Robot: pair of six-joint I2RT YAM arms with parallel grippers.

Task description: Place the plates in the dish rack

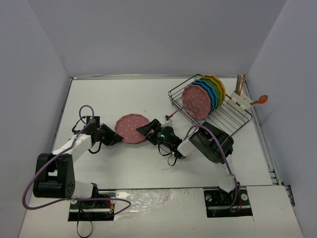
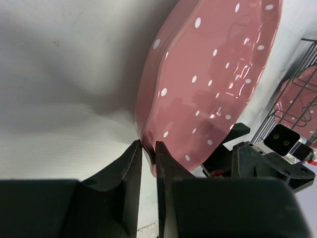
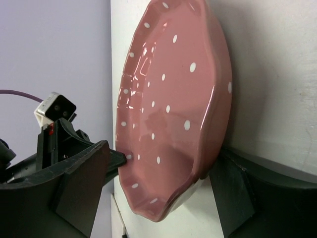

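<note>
A pink white-dotted plate (image 1: 131, 129) is held roughly flat above the table, between the two arms. My left gripper (image 1: 115, 136) is shut on its left rim; in the left wrist view the jaws (image 2: 148, 148) pinch the edge of the plate (image 2: 213, 84). My right gripper (image 1: 147, 130) is open, with its fingers on either side of the plate's right edge (image 3: 168, 109). The dish rack (image 1: 233, 119) stands at the back right. It holds several plates upright: a pink one (image 1: 197, 101) in front, then blue, green, yellow and orange.
A white cutlery holder (image 1: 239, 101) with an orange spoon (image 1: 261, 100) hangs on the rack's right end. Grey walls close in the table on the left, back and right. The rack also shows in the left wrist view (image 2: 302, 64).
</note>
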